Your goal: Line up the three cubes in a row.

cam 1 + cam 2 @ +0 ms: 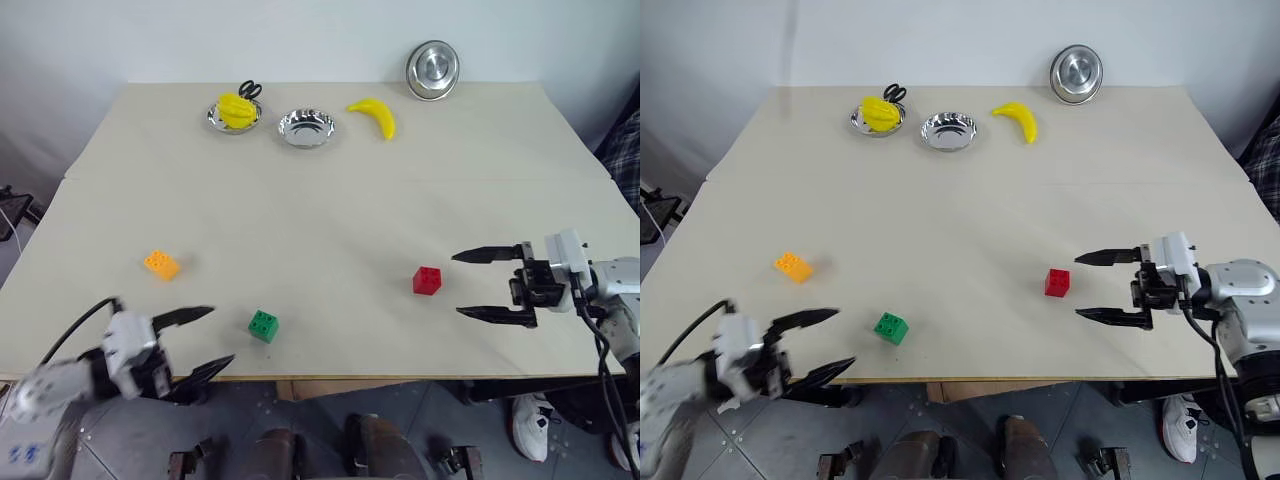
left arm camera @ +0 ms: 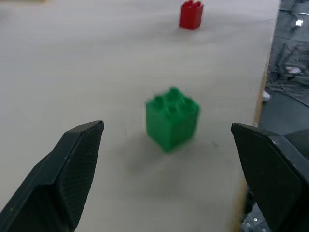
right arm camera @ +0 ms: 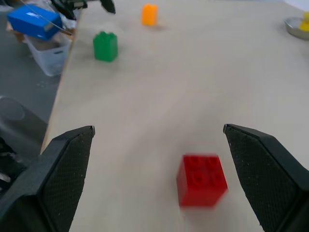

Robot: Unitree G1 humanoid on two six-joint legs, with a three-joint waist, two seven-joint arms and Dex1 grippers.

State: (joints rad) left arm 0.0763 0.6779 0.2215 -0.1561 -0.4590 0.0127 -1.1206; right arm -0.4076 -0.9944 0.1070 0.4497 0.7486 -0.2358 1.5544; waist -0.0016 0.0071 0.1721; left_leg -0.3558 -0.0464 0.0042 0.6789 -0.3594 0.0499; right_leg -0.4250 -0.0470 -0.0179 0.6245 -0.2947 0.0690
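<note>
Three studded cubes lie apart on the beige table (image 1: 330, 215): orange (image 1: 161, 264) at the left, green (image 1: 263, 326) near the front edge, red (image 1: 427, 281) to the right. My left gripper (image 1: 212, 338) is open at the front edge, just left of the green cube (image 2: 172, 117), which stands ahead of its fingers. Open as well, my right gripper (image 1: 458, 285) points left at the red cube (image 3: 202, 180), a short gap away. Neither gripper holds anything.
At the back of the table lie a yellow banana (image 1: 374, 116), an empty metal dish (image 1: 306, 128) and a dish holding yellow fruit (image 1: 235, 111). Another metal dish (image 1: 432, 69) leans on the wall. A blue box (image 3: 35, 21) sits beyond the table's edge.
</note>
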